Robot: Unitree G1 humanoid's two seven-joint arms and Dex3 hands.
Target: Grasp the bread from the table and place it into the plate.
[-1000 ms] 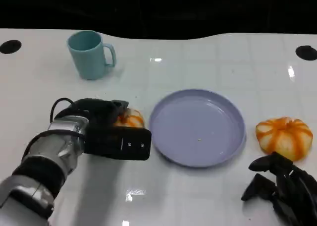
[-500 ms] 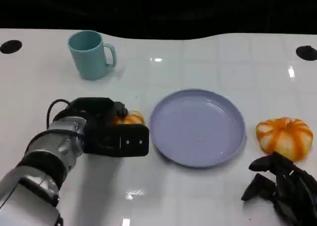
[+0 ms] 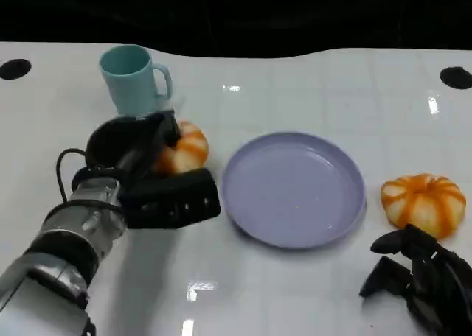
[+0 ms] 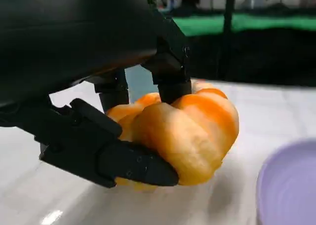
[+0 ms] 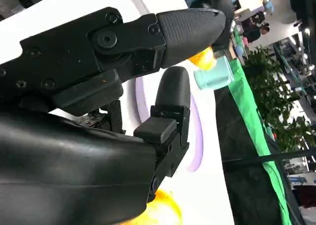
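Left hand fingers holding bread left of plate; right hand fingers curled, holding nothing.

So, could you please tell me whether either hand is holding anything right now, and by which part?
The left hand grips the orange striped bread roll around its sides; fingers curl beneath it. The right hand holds nothing.

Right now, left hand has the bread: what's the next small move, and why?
Probably carry it sideways toward the round lavender plate. The left hand grips the orange-and-cream striped bread roll between its fingers, apparently lifted off the white table, and the plate lies just beside it with nothing on it. Release only once it is above the plate.
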